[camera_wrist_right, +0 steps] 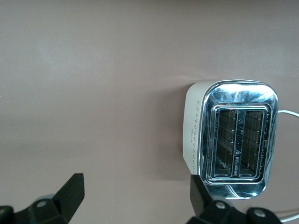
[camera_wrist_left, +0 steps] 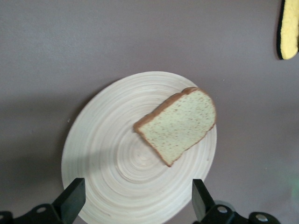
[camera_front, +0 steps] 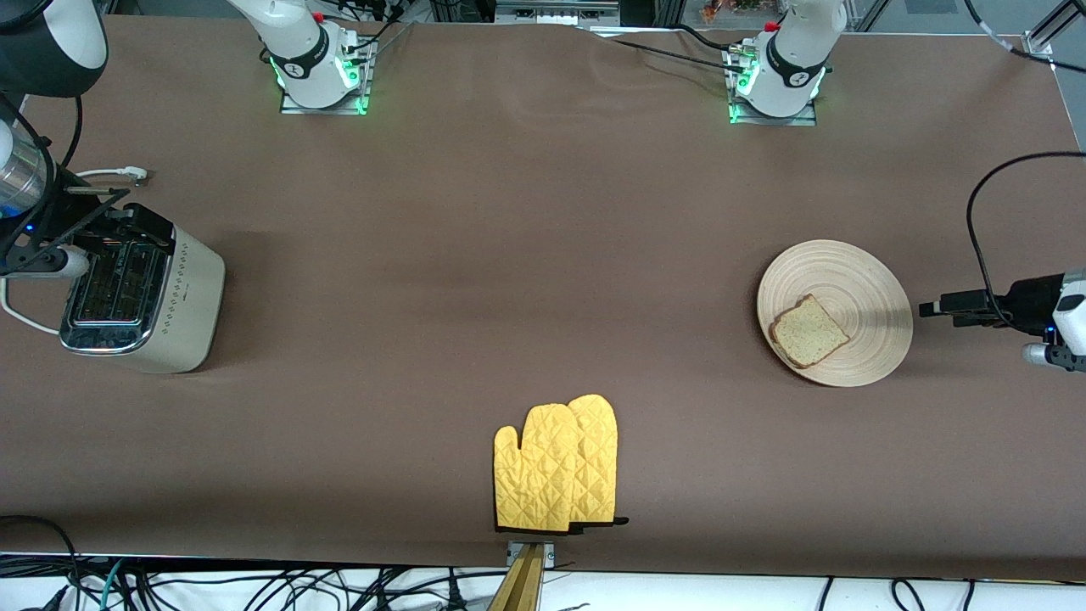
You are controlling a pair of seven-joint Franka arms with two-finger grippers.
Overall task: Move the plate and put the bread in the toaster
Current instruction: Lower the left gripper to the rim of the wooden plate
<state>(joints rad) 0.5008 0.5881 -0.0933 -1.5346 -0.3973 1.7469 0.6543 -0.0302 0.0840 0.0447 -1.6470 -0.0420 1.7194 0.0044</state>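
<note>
Front view: both grippers, left gripper and right gripper, hang open

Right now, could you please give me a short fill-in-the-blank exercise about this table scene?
1. The bread lies on the ____.
2. Both slots of the toaster are ____.
3. The oven mitts are ____ in colour.
4. The fingers of the left gripper are ____.

Missing words: plate; empty; yellow; open

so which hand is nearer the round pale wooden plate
Left. The left hand hovers open beside the round pale wooden plate; the right hand is over by the cream toaster.
</note>
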